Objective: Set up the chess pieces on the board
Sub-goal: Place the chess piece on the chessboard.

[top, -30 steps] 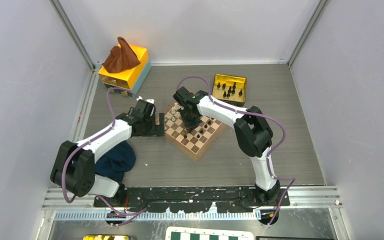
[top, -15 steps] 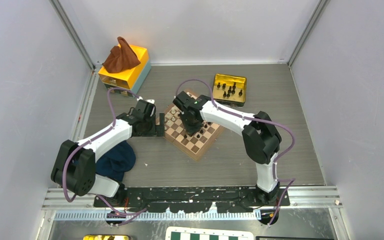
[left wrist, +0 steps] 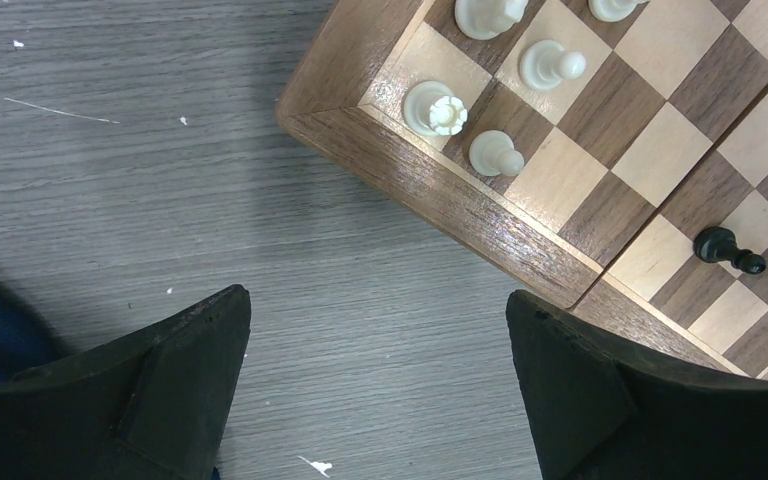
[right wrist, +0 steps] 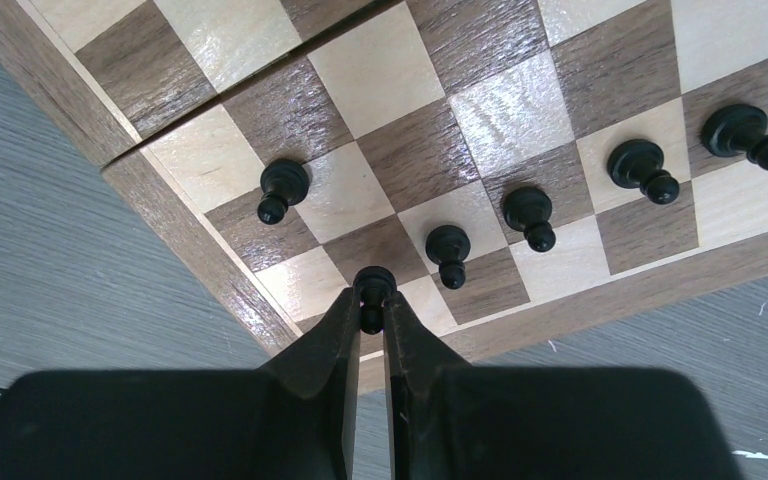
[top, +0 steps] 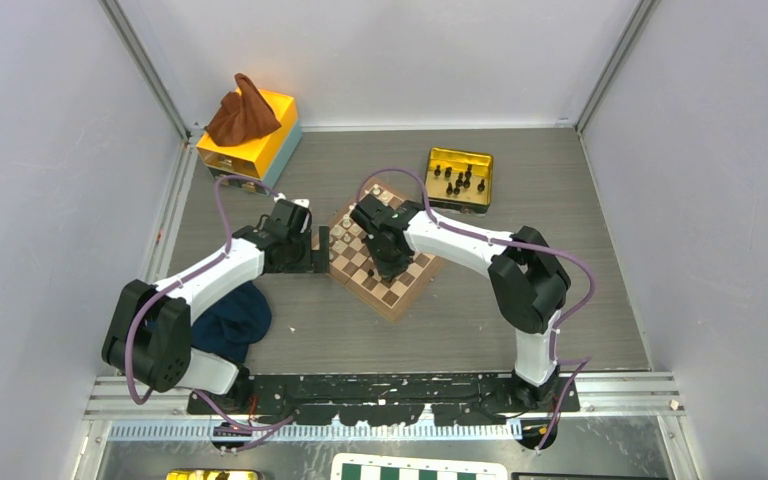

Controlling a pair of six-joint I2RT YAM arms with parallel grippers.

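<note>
We find the placement step in hand: right gripper (right wrist: 372,300) clenched on a black piece (right wrist: 373,284) at its fingertips, board (right wrist: 400,150) directly beneath. Next — lower straight, release clear of the neighbouring piece (right wrist: 448,250) just ahead. Left gripper (left wrist: 375,320) spread, empty.

Back-left corner, and there sat a yellow box (top: 260,140) with a teal side, a brown cloth (top: 242,112) heaped in a peak on top of it. Over on the right, towards the back, a gold tin (top: 435,160) lay open on the grey wood-grain table (top: 560,260). Near the left side, a dark blue cloth (top: 228,320) lay crumpled on the tabletop. The left wrist view caught several cream pieces (left wrist: 435,107), upright and close together. Down at the very bottom edge, beyond the metal rail (top: 640,385), a green-and-white checkered board (top: 415,468) peeked in, with another gold object (top: 200,474) to its left.
</note>
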